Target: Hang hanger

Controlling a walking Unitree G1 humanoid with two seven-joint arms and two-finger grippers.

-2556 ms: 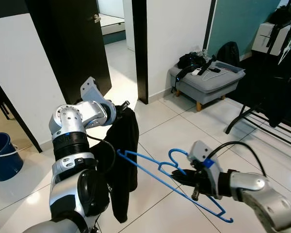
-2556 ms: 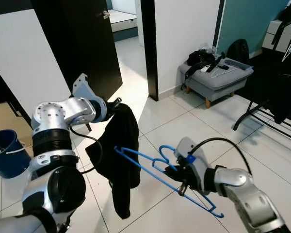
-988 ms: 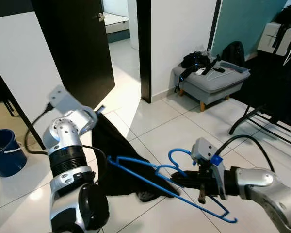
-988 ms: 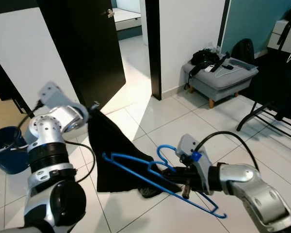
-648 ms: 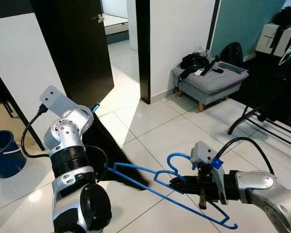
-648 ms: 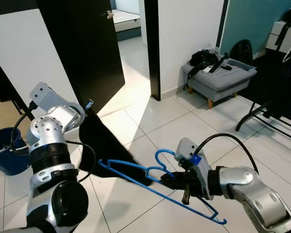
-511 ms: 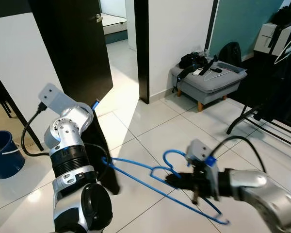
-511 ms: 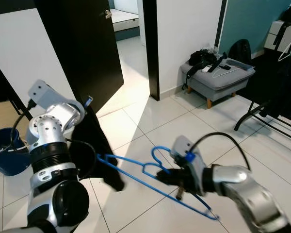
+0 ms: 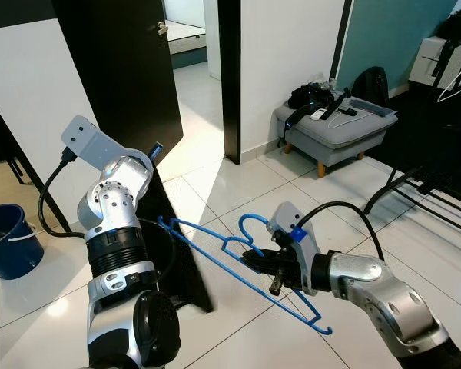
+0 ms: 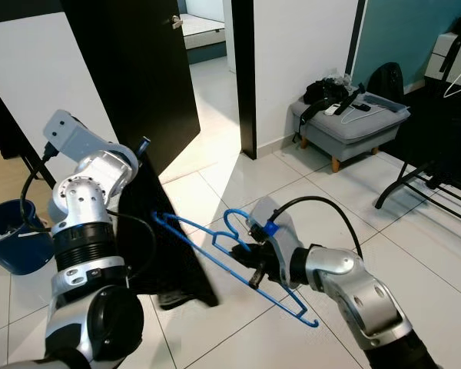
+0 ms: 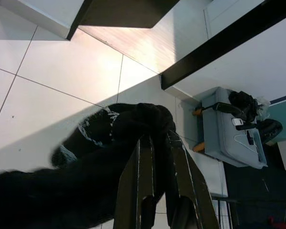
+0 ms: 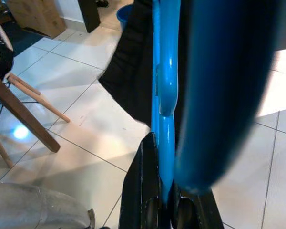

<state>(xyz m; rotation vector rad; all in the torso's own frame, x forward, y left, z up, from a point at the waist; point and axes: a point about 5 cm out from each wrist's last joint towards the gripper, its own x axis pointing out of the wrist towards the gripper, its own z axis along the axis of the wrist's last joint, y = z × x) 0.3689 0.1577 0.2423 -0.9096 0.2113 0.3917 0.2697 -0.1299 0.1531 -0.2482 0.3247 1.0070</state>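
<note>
Blue wire hanger (image 9: 238,261) held tilted above the floor.

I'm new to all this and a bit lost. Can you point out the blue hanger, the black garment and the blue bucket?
blue hanger (image 9: 215,240): left eye view, on its long upper bar.
black garment (image 9: 186,257): left eye view, mid-cloth.
blue bucket (image 9: 11,247): left eye view, on its side wall.

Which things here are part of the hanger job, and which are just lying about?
Part of the job:
- blue hanger, held by the right gripper
- black garment, gripped by the left gripper
- clothes rack, likely where it hangs

Just lying about:
- grey ottoman with bags on it
- blue bucket
- dark door
</note>
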